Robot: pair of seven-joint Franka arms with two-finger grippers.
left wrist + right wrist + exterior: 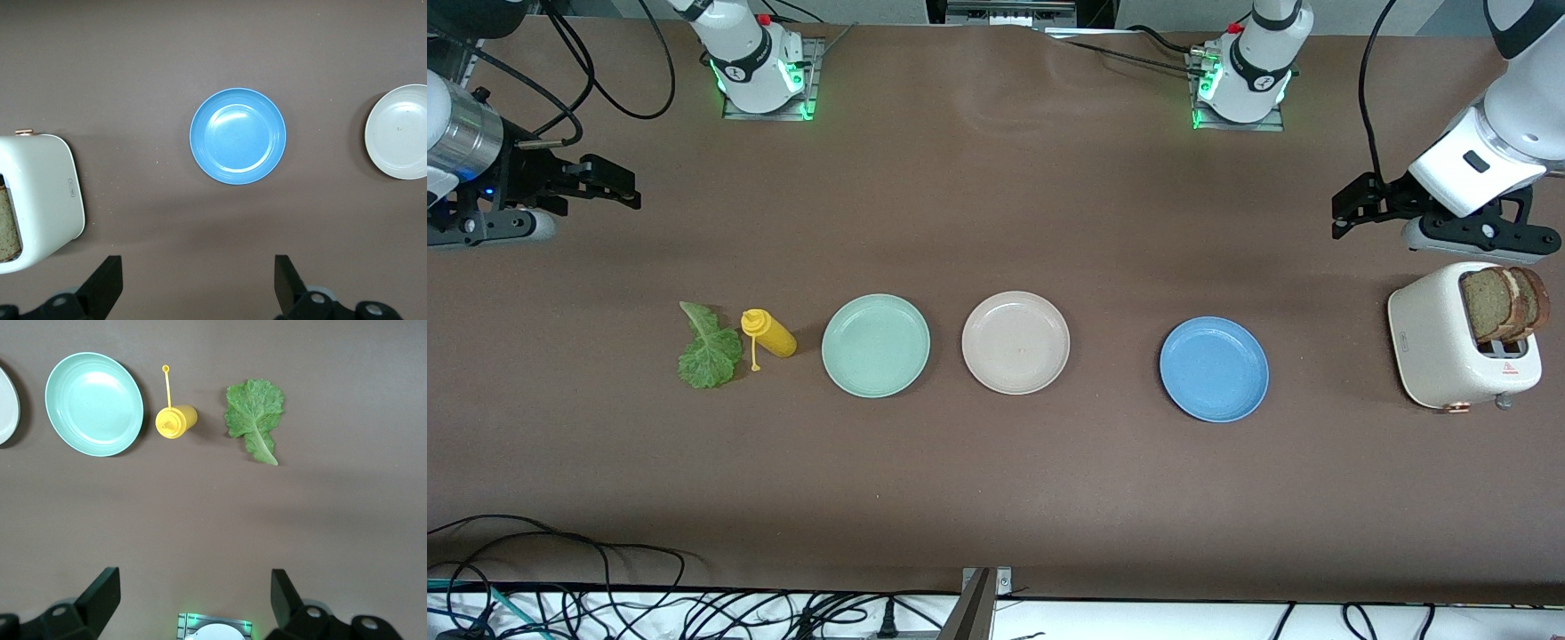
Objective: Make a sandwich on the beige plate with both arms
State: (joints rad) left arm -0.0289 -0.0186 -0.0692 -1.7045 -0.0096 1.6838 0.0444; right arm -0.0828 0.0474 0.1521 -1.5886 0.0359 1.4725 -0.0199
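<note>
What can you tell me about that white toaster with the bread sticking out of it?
The toaster is a small, rounded, cream-white appliance with a smooth, glossy-looking shell and a copper-coloured knob low on one end. It stands upright on the brown table at the left arm's end, past the blue plate. Two brown bread slices with darker crusts stand in its top, poking well out. Nothing else touches it; the left gripper hangs open above the table beside it.
</note>
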